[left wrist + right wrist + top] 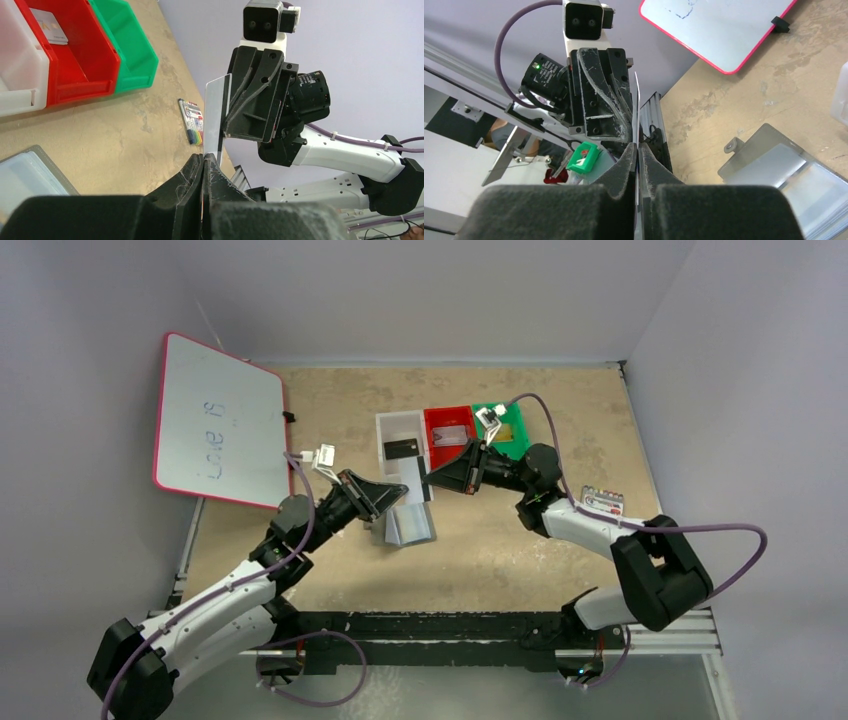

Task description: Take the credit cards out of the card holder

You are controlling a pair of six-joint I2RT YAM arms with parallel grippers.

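**Step in hand:** card transfer between arms. The left gripper (204,162) and the right gripper (637,150) face each other above the middle of the worktop (500,550). Both sets of jaws are clamped on one pale grey card (218,112), held on edge and clear of the surface. The card holder (408,525) lies open just below it, toward the near edge.

**Next move, as judged:** one gripper must release before the other withdraws. Pulling while both grip risks bending the card.

**Clearance:** the green tray (518,447), a likely destination, stands toward the far edge, right of centre. Open worktop lies toward the right edge, short of the marker pack (603,501).
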